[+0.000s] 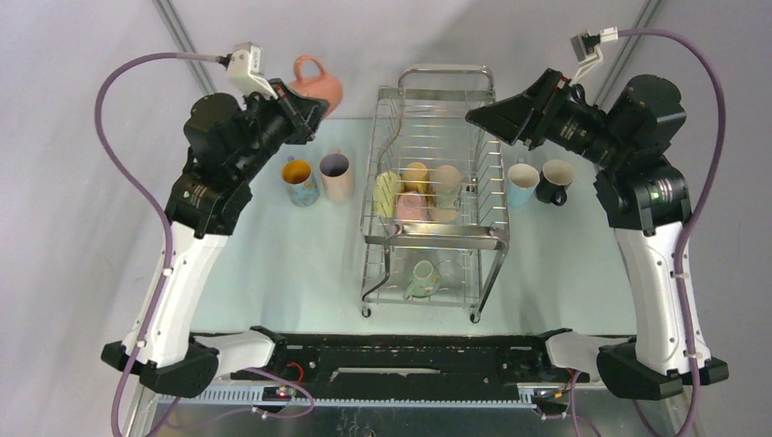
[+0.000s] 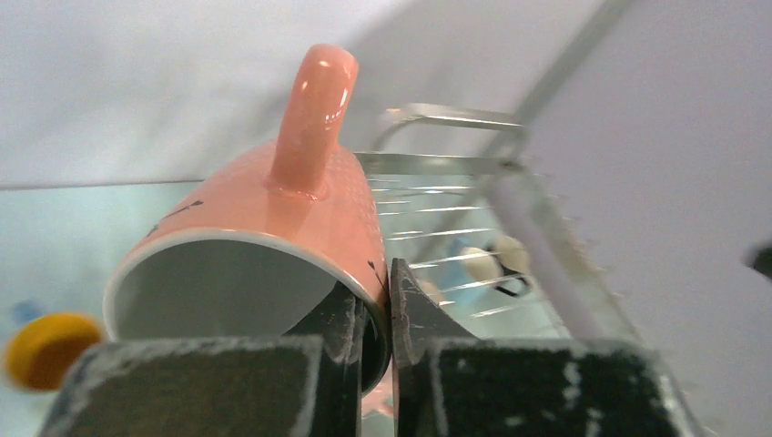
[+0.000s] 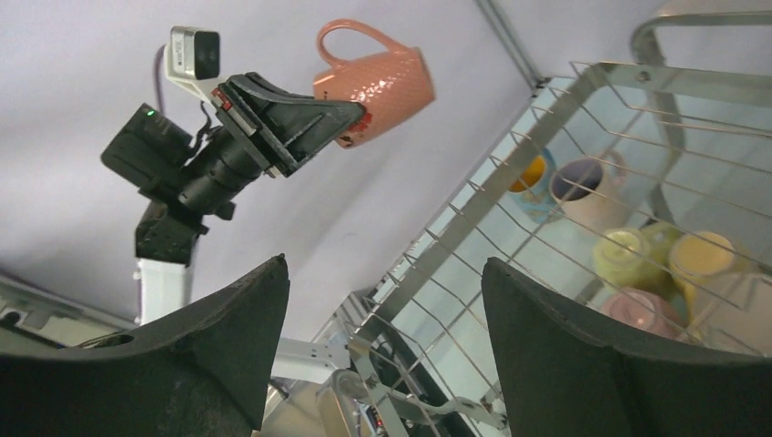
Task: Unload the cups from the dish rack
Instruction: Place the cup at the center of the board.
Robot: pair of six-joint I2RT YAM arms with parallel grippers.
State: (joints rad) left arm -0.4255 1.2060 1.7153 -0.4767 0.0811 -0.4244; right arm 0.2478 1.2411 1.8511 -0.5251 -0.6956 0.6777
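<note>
Cup (image 2: pixel 264 218) rim in tight left pincer (image 2: pixel 375 305)

Cups: 10 tot. 1 salmon cup (image 1: pixel 316 82) up in air. 2 on table (image 1: pixel 273 264) L of rack (image 1: pixel 435 238): blue cup (image 1: pixel 299 182), cream cup (image 1: pixel 336 176). 2 on R: lt-blue cup (image 1: pixel 523 185), black cup (image 1: pixel 554 180). Top tier: 4 top cups (image 1: pixel 411 208), packed close, count unsure. Bottom tier: 1 green cup (image 1: pixel 421 279). Rack: 1, 2 tiers. Arms: 2, L arm (image 1: pixel 187 264) & R arm (image 1: pixel 660 273).
</note>
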